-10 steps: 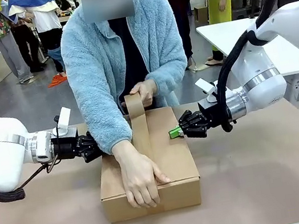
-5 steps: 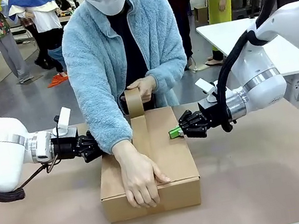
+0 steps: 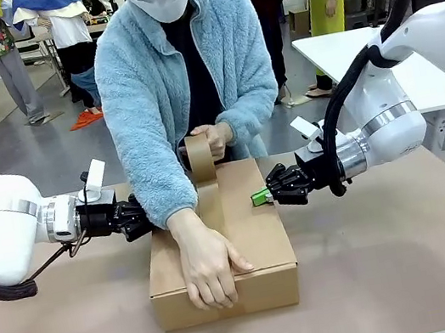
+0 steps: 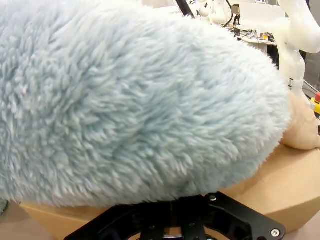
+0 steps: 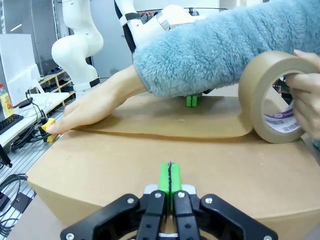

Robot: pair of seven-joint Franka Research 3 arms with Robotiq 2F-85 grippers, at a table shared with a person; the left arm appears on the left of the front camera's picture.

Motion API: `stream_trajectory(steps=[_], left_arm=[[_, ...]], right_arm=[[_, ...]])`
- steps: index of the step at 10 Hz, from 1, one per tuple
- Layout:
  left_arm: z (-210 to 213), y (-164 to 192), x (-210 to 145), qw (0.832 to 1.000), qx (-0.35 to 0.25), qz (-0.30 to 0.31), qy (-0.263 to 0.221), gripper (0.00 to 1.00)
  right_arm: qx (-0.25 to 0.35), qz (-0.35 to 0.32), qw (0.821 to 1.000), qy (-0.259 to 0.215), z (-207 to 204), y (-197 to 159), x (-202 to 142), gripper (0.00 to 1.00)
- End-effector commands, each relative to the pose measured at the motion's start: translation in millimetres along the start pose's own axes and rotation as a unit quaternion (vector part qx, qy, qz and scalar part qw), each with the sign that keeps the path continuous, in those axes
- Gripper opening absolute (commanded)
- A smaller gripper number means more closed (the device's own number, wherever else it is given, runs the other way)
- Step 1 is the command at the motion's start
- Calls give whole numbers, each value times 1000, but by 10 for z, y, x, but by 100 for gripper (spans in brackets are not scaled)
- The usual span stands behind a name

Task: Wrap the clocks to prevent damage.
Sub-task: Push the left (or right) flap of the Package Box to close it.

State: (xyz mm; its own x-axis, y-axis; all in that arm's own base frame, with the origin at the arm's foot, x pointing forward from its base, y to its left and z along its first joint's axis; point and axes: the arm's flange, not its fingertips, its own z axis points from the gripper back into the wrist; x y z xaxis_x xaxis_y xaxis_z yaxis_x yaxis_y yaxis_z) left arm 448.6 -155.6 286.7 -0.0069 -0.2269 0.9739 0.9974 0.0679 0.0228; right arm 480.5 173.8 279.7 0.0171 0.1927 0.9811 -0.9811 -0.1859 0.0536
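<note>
Now | box (image 3: 244, 240): both end effectors rest on its top | right end effector (image 5: 170, 178) pads together | left end effector (image 3: 139, 218) sleeve-hidden, apparently shut | right wrist shows tape roll (image 5: 272, 97) on box top

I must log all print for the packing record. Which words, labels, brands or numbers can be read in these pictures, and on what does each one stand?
No text can be read.
Tape roll: purple print on the white inside of its core, too blurred and too far turned to read.
Box: plain brown card, no print seen.
Bottle at the left edge of the right wrist view: a label, too small to read.
</note>
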Motion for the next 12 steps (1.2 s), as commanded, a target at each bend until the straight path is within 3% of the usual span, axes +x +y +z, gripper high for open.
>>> stream_trajectory(steps=[1,12], left_arm=[[-13,-10,-39,1000,1,-1,4,0],[-13,-10,-39,1000,1,-1,4,0]], right_arm=[[-4,5,1000,5,-15,8,-32,1],[-4,5,1000,5,-15,8,-32,1]])
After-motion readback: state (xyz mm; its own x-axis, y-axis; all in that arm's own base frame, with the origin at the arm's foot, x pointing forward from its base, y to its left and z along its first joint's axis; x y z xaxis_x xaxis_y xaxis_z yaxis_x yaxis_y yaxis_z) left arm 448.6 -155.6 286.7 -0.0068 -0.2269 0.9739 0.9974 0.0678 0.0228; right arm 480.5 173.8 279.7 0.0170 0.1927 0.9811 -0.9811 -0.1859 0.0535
